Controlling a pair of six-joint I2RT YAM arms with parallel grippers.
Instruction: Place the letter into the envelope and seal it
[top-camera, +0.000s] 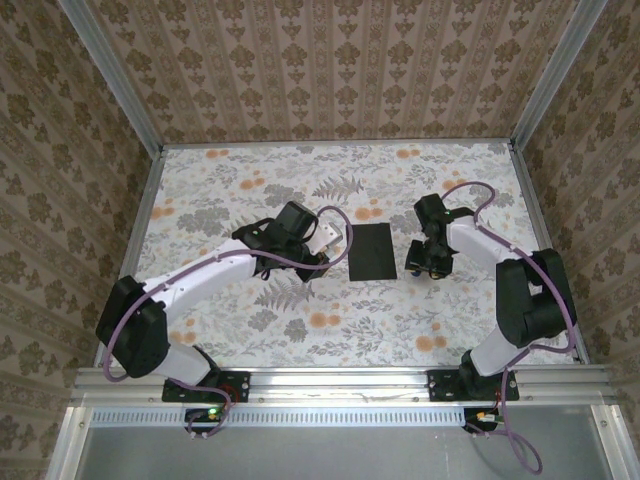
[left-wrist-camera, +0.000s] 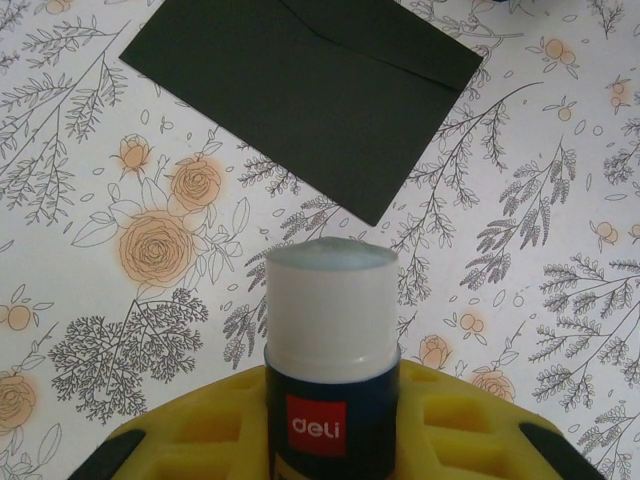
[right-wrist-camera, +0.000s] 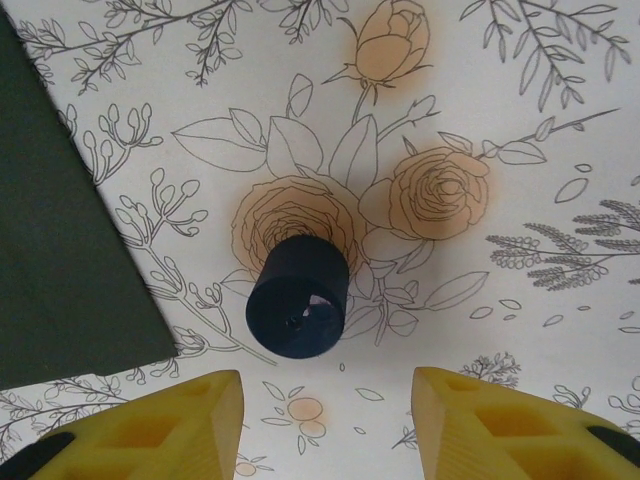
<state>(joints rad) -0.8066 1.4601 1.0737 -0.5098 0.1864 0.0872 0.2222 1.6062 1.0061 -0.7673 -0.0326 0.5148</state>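
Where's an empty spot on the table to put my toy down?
The far strip between the envelope and the back wall is bare; so is the near strip by the arm bases. The middle is crowded: left hand with glue stick, envelope, right hand, cap.

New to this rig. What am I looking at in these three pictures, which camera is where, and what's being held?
These are two robot arms bolted at the near edge of a flowered table, each ending in a two-finger gripper. One picture looks down from above and behind the arms. The other two come from a camera on each wrist, so the yellow pads at the bottom are that arm's own fingers. A flat black envelope lies on the table between the arms. The left gripper is shut on an uncapped glue stick that points toward the envelope. The right gripper is open, with a dark blue cap, probably the glue stick's, lying just ahead of it.
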